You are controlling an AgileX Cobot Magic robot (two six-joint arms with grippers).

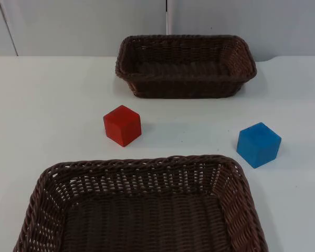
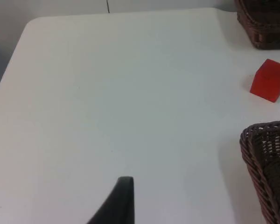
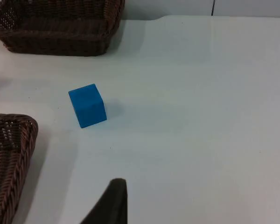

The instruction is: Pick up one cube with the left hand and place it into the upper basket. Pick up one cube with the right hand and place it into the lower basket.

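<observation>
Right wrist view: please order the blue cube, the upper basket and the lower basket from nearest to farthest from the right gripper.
1. The lower basket, its corner well to the left of the right gripper's fingertip.
2. The blue cube, ahead on the white table, between the baskets.
3. The upper basket, at the far edge by the wall.

We see the white table top [image 1: 52, 100] spreading from six o'clock up to twelve, where it meets the grey partition wall [image 1: 84, 26], a vertical seam [image 1: 167, 18] at twelve.
</observation>
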